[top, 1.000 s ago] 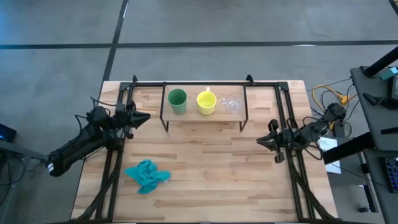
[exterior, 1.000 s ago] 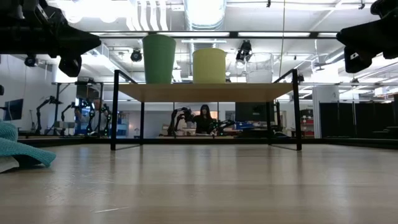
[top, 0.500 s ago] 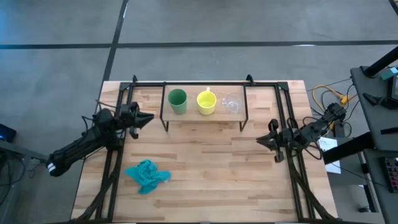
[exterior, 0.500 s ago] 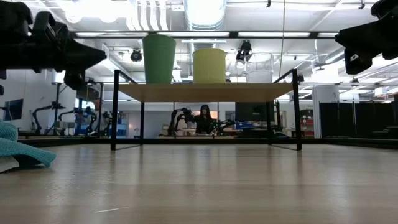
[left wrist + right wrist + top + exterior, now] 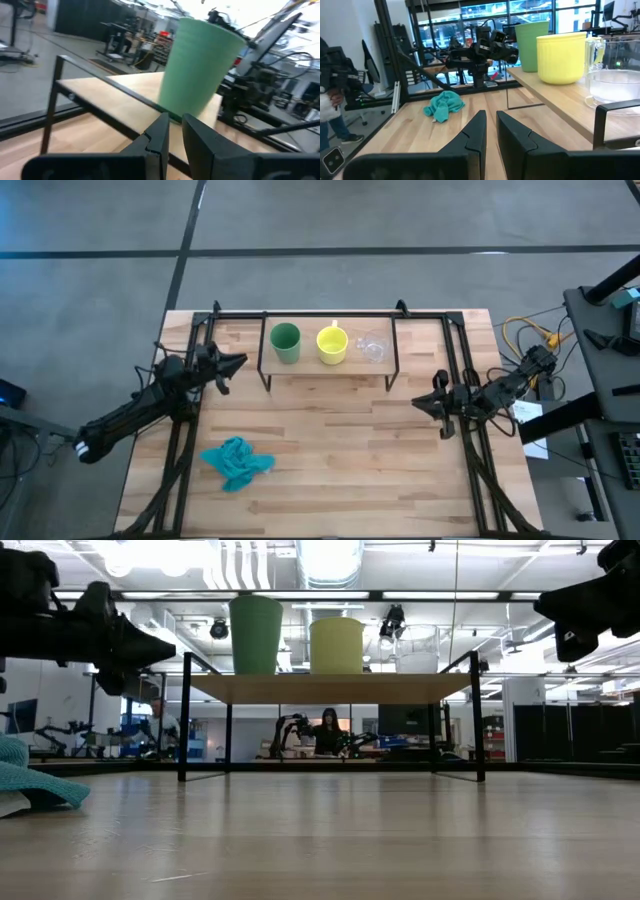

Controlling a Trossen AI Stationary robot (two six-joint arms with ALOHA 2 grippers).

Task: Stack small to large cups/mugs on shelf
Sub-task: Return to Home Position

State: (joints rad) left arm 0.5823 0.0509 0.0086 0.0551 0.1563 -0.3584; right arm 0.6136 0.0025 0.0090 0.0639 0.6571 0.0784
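A green cup (image 5: 285, 342), a yellow mug (image 5: 332, 344) and a clear glass cup (image 5: 373, 347) stand upright in a row on the low wooden shelf (image 5: 300, 368) at the table's far side. They also show in the low view: green cup (image 5: 256, 635), yellow mug (image 5: 336, 645), glass cup (image 5: 418, 650). My left gripper (image 5: 238, 362) hovers just left of the shelf, fingers nearly shut and empty, pointing at the green cup (image 5: 200, 70). My right gripper (image 5: 416, 404) hovers right of the shelf's near corner, nearly shut and empty.
A crumpled teal cloth (image 5: 236, 461) lies on the table near the left front. The table's black frame (image 5: 330, 314) runs behind the shelf and along both sides. Bare tabletop lies in front of the shelf.
My left gripper has moved toward the table's right and far edge, closer to the shelf and the green cup. The cups and my right gripper have stayed where they were.
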